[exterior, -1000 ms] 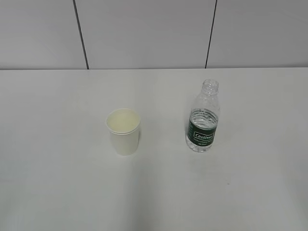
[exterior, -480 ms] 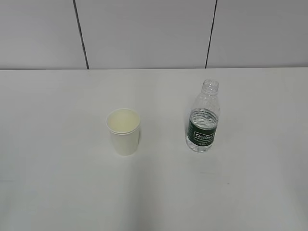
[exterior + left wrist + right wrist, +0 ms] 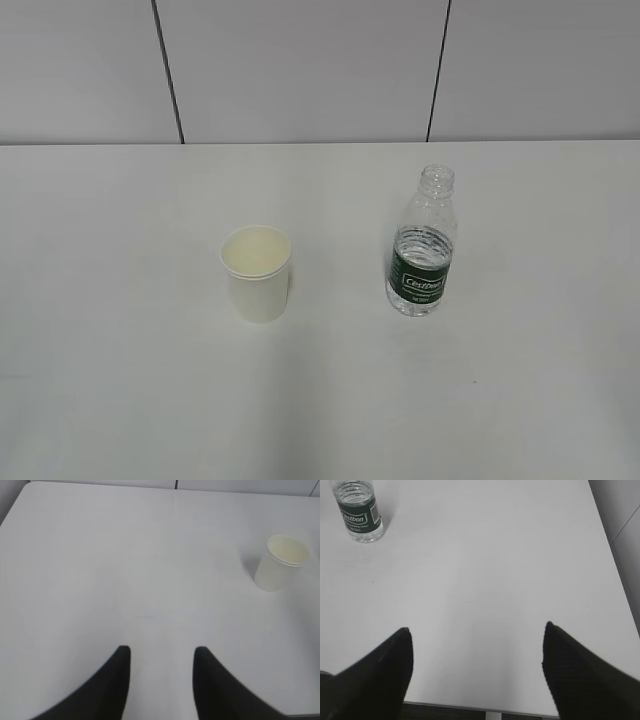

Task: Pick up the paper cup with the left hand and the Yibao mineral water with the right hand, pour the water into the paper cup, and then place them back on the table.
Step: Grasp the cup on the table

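Note:
The off-white paper cup [image 3: 257, 272] stands upright on the white table [image 3: 120, 360], left of centre. The uncapped Yibao bottle [image 3: 423, 245] with its dark green label stands upright to the cup's right, water reaching just above the label. Neither arm shows in the exterior view. In the left wrist view my left gripper [image 3: 161, 651] is open and empty over bare table, the cup [image 3: 280, 562] far off at the upper right. In the right wrist view my right gripper [image 3: 477, 628] is wide open and empty near the table's front edge, the bottle [image 3: 359, 511] far off at the upper left.
A grey panelled wall [image 3: 300, 70] with two dark seams rises behind the table. The table's front edge [image 3: 485, 709] shows under the right gripper, and its right edge runs along the right side of that view.

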Motion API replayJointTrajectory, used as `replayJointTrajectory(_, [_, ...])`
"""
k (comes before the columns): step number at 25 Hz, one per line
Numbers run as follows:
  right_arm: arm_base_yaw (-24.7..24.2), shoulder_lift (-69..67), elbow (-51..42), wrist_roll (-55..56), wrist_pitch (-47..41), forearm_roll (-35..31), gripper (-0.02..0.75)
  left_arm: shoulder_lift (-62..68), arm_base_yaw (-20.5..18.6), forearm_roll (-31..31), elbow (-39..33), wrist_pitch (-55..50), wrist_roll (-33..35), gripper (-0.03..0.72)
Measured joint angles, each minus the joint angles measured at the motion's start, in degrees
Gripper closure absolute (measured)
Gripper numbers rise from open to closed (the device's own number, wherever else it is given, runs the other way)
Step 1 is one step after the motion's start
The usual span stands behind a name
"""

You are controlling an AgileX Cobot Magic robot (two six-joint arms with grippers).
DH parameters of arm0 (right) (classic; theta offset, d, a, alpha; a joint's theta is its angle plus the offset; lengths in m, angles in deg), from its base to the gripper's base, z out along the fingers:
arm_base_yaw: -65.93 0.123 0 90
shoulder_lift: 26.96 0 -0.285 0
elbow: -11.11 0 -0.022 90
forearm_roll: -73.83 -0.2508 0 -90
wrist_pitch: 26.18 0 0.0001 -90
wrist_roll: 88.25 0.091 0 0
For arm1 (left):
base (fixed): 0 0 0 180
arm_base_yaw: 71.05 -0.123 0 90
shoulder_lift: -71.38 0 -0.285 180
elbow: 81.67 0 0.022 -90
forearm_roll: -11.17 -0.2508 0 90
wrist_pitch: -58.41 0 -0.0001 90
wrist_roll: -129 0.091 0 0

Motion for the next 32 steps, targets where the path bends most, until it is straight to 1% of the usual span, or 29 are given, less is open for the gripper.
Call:
replayJointTrajectory(2, [0.0,0.0,0.0,0.0,0.0,0.0,0.146,0.0,0.0,0.1,0.0,0.1,0.0,0.332])
replayJointTrajectory(4, [0.0,0.0,0.0,0.0,0.0,0.0,0.146,0.0,0.0,0.2,0.0,0.1,0.0,0.19])
replayJointTrajectory(6, [0.0,0.0,0.0,0.0,0.0,0.1,0.146,0.0,0.0,0.2,0.0,0.1,0.0,0.073])
replayJointTrajectory(8, [0.0,0.0,0.0,0.0,0.0,0.1,0.146,0.0,0.0,0.2,0.0,0.1,0.0,0.022])
replayJointTrajectory(9, [0.0,0.0,0.0,0.0,0.0,0.1,0.146,0.0,0.0,0.2,0.0,0.2,0.1,0.015])
replayJointTrajectory(11, [0.0,0.0,0.0,0.0,0.0,0.1,0.146,0.0,0.0,0.2,0.0,0.3,2.3,0.024])
replayJointTrajectory(13, [0.0,0.0,0.0,0.0,0.0,0.1,0.146,0.0,0.0,0.2,0.2,2.1,8.0,0.045])
replayJointTrajectory(14, [0.0,0.0,0.0,0.0,0.0,0.1,0.146,0.0,0.0,0.2,0.4,4.5,10.2,0.051])
replayJointTrajectory(16, [0.0,0.0,0.0,0.0,0.0,0.1,0.146,0.3,0.0,0.2,0.6,11.4,12.1,0.057])
replayJointTrajectory(18, [0.0,0.0,0.0,0.0,0.0,0.1,0.146,2.6,0.0,0.2,0.6,17.1,12.7,0.062])
replayJointTrajectory(21, [0.0,0.0,0.0,0.0,0.0,0.1,0.146,10.1,0.0,1.3,0.6,25.1,13.0,0.068])
replayJointTrajectory(24, [0.0,0.0,0.0,0.0,0.0,0.1,0.146,20.0,0.0,1.9,0.1,39.4,13.1,0.081])
replayJointTrajectory(27, [0.0,0.0,0.0,0.0,0.0,0.1,0.146,30.9,0.0,2.6,-1.3,58.4,13.1,0.092])
replayJointTrajectory(29, [0.0,0.0,0.0,0.0,0.0,0.1,0.146,37.9,0.2,3.0,-1.7,66.2,13.1,0.095])
replayJointTrajectory(32, [0.0,0.0,0.0,0.0,0.0,0.1,0.146,48.1,1.7,3.1,-1.8,73.8,13.1,0.097])
